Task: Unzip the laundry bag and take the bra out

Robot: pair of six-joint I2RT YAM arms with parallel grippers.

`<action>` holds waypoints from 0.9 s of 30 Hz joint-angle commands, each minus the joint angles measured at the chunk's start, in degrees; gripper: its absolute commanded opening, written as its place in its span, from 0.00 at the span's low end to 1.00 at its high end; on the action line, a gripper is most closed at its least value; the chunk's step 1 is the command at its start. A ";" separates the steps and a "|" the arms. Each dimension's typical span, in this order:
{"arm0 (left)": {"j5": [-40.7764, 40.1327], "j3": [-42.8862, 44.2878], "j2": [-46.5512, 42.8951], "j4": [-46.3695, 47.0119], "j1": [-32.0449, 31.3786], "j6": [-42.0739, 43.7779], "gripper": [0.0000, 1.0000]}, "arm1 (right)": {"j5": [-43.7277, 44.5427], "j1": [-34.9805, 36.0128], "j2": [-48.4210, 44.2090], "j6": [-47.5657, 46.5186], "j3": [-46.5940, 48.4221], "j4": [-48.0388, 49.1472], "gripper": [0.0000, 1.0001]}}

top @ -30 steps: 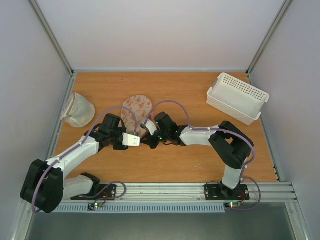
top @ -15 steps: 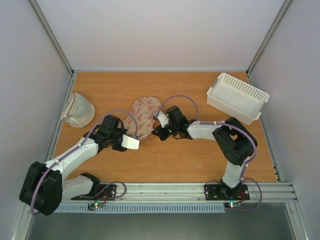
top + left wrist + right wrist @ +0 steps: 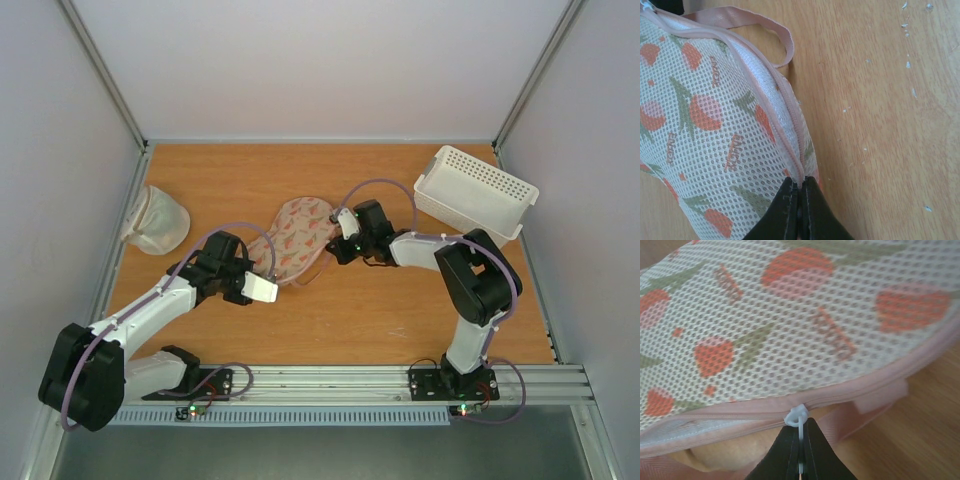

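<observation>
two arms rise from the near edge of the bench [image 3: 380, 320], one to each side, both bent inward toward one bag [image 3: 300, 235] in the middle

the left arm [image 3: 150, 305] lies low and reaches up and to the right, its elbow near its base. the left claw [image 3: 272, 284] is pinched fully closed on the near end of the bag; its wrist view shows the black fingers [image 3: 787, 210] meeting on the pink zip seam [image 3: 785, 115], with one pink loop [image 3: 775, 30] beyond, lying on the wood

the right arm [image 3: 455, 265] folds up from its base and stretches left, its forearm almost level. the right claw [image 3: 337, 240] sits at the far right end of the bag, closed tight on one small white zip pull [image 3: 797, 416]

the bag lies stretched on a slant between the two claws, near left to far right, on the bench. the zip is parted by the pull, and only whitish lining [image 3: 735, 457] shows in the gap; no bra can be made out

farther off, one pale mesh sack [image 3: 155, 220] rests by the left wall, and one white perforated basket [image 3: 475, 195] stands at the far right, just beyond the right arm's cable. the sack's far edge is hard to read against the wall
</observation>
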 commanded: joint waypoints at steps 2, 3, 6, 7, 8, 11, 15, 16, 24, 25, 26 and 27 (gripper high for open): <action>-0.04 0.00 -1.08 -3.71 0.55 0.60 0.01 | 2.92 -2.31 0.81 0.07 1.20 1.36 0.01; -0.04 -0.07 -1.13 -3.63 0.57 0.58 0.01 | 2.47 -2.29 0.73 0.16 1.15 1.45 0.01; 0.03 -0.28 -1.11 -3.45 0.57 0.41 0.01 | 2.27 -2.32 0.70 0.40 1.08 1.42 0.01; -0.02 -0.33 -1.13 -3.34 0.61 0.37 0.01 | 2.50 -2.32 0.69 0.32 0.98 1.33 0.01; -0.16 -0.32 -1.13 -3.29 0.65 0.37 0.01 | 2.77 -2.32 0.69 0.11 0.93 1.16 0.01; -0.46 -0.27 -1.22 -3.21 0.96 0.30 0.01 | 2.98 -3.08 0.79 -0.07 1.12 0.89 0.01; -0.42 -0.30 -1.46 -3.25 1.34 0.69 0.01 | 2.33 -6.17 1.26 1.09 2.09 1.41 0.01; -0.35 -0.30 -1.48 -3.22 1.36 0.71 0.01 | 3.03 -6.54 1.34 0.82 2.64 1.14 0.01; -0.29 -0.36 -1.49 -3.09 1.43 0.64 0.01 | 2.85 -7.04 2.89 0.14 4.21 0.14 0.01; -0.32 -0.38 -1.51 -3.09 1.44 0.63 0.01 | 2.95 -7.10 2.88 0.16 4.08 0.16 0.01; -0.35 -0.34 -1.44 -3.02 1.45 0.63 0.01 | 2.84 -7.07 2.79 0.21 4.06 0.08 0.01; -0.39 -0.39 -1.36 -2.92 1.48 0.63 0.01 | 2.56 -7.06 2.80 0.19 4.00 0.08 0.01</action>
